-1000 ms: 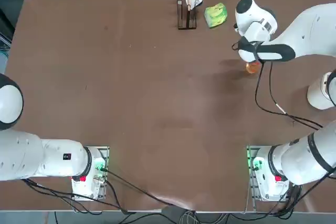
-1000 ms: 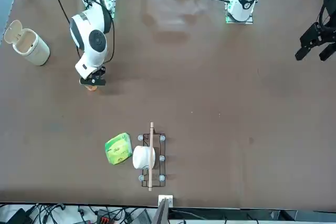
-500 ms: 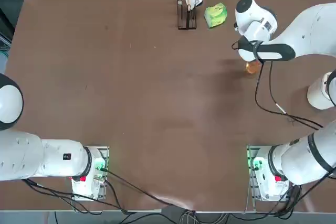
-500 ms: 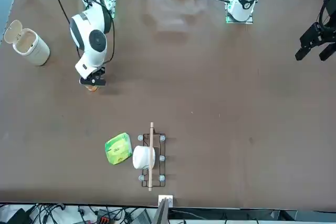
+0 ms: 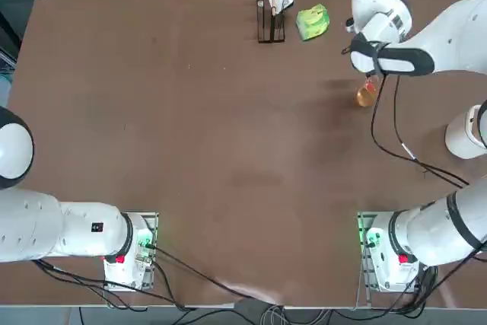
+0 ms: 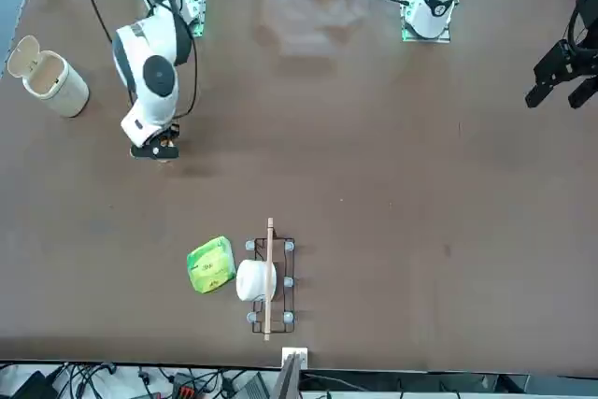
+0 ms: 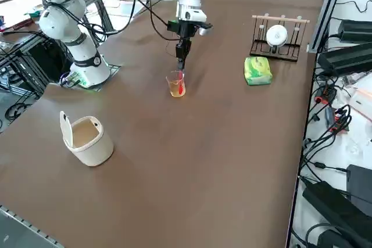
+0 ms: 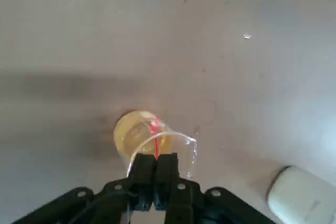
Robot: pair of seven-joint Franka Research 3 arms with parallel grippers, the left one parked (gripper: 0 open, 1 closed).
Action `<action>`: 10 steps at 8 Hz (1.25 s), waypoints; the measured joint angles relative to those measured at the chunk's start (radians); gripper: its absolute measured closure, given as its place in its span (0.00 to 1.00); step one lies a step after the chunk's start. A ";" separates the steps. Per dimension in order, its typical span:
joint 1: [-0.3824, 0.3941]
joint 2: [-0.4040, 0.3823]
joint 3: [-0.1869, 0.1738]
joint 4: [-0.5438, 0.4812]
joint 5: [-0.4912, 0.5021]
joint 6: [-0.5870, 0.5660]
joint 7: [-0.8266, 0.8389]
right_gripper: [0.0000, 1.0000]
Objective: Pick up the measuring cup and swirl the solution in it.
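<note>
The small clear glass measuring cup (image 5: 366,96) with orange solution (image 5: 367,99) shows in the top view just below the right gripper (image 5: 370,75), whose fingers are hidden under the white wrist. In the front view the cup (image 6: 164,153) is mostly covered by the gripper (image 6: 161,149). The right side view shows the cup (image 7: 176,83) standing on the brown surface (image 7: 221,143). In the wrist view the gripper (image 8: 156,169) is pressed together, pinching a thin red thing that stands in the cup.
</note>
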 joint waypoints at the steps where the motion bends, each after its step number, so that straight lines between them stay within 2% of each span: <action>1: -0.037 -0.004 -0.002 0.012 0.103 0.000 -0.107 0.98; 3: -0.091 -0.005 -0.005 0.023 0.254 0.000 -0.239 0.98; 4: -0.104 -0.005 -0.005 0.024 0.290 -0.001 -0.275 0.98; 10: -0.173 0.013 -0.010 0.030 0.307 -0.046 -0.488 0.98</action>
